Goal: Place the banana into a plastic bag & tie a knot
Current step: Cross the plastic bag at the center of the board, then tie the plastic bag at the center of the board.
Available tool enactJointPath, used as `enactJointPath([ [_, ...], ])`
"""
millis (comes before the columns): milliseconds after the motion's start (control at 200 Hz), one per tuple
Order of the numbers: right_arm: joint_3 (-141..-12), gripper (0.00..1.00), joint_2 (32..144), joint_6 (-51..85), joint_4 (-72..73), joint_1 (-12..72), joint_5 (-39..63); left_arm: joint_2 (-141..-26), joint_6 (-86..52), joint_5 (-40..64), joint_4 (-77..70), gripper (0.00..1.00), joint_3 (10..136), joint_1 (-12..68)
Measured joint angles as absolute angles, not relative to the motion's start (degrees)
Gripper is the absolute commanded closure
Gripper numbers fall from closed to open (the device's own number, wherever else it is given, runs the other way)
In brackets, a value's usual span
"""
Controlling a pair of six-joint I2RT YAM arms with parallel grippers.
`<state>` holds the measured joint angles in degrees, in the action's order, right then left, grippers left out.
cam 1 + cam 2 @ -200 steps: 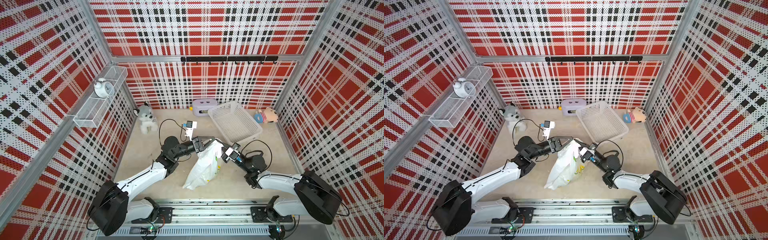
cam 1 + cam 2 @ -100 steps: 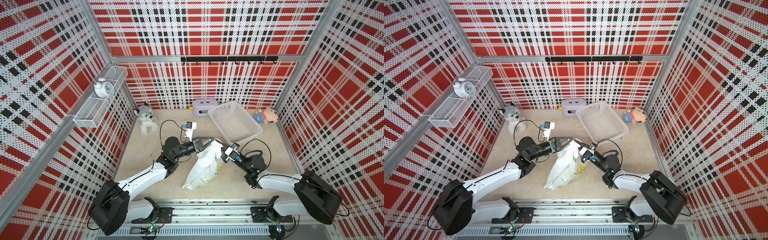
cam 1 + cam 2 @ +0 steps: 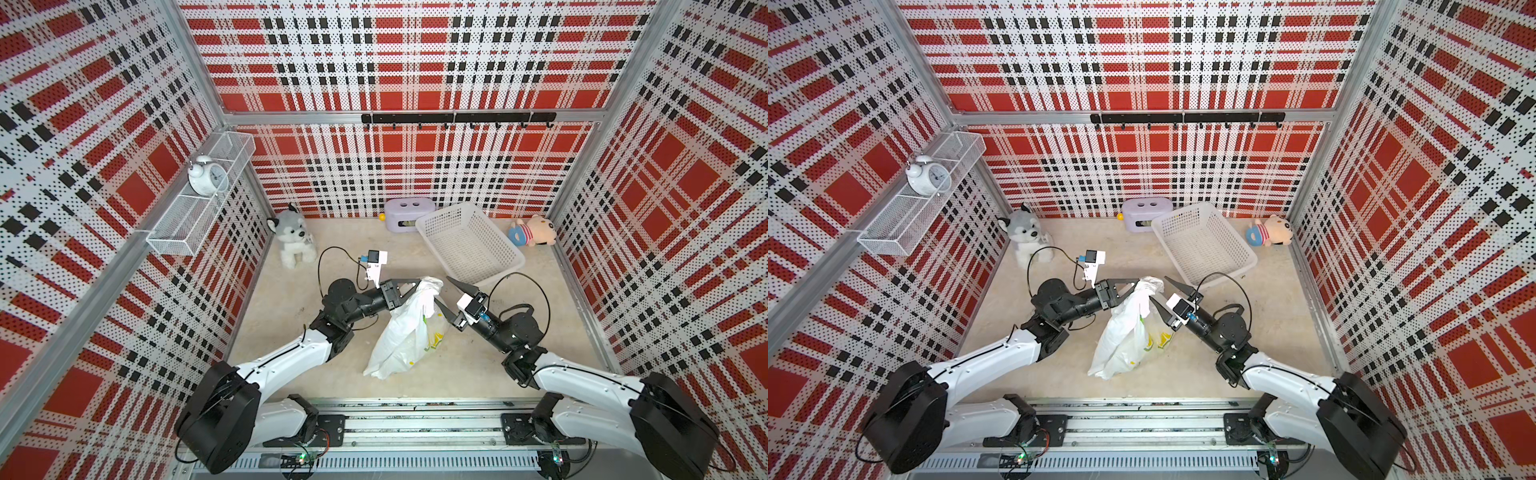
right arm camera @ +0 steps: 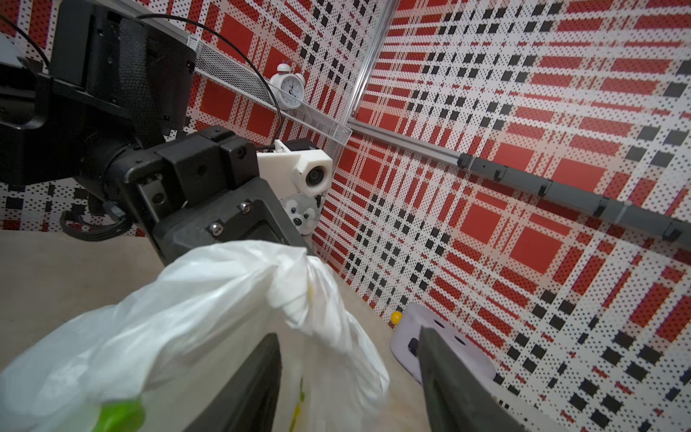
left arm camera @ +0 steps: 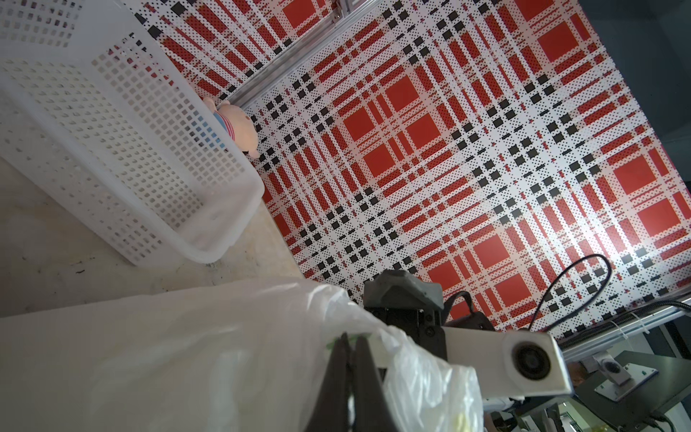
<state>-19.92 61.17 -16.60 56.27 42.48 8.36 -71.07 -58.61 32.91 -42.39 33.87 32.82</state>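
My L gripper (image 3: 415, 287), fingers pressed together, pinches the plastic bag (image 3: 399, 332) by its bunched top, just near-side of the white basket (image 3: 457, 245), & my R gripper (image 3: 444, 291) has fingers spread beside that top.

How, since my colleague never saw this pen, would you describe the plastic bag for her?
On the beige floor of the plaid-walled pen, look between the left claw and the right claw, near the white basket. The plastic bag is the soft, crinkly white sack with yellow-green prints, its top pinched in the left claw; the basket is rigid mesh.
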Motion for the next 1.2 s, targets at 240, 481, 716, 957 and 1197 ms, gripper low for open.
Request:
enactJointPath([
  [240, -19.33, 0.52, 48.75, -4.25, 40.14, 42.48, 6.92, -70.91, -58.54, 32.25, -42.39, 1.00, 33.28, 32.80],
  [481, -19.97, 0.52, 48.66, 10.70, 29.69, 42.19, 13.10, -70.91, -58.41, 32.05, -42.41, 1.00, 33.28, 32.88],
  [716, -22.31, 0.51, 58.70, 17.72, 27.73, 41.74, 16.99, -70.94, -58.39, 31.90, -42.41, 1.00, 33.28, 33.50],
  [957, -24.18, 0.50, 61.60, 20.71, 29.23, 41.01, 18.00, -71.57, -58.19, 31.83, -42.41, 1.00, 33.28, 33.95],
  [1197, -24.49, 0.51, 55.07, 21.34, 26.83, 40.69, 21.63, -71.64, -58.19, 31.81, -42.44, 1.00, 33.28, 33.95],
])
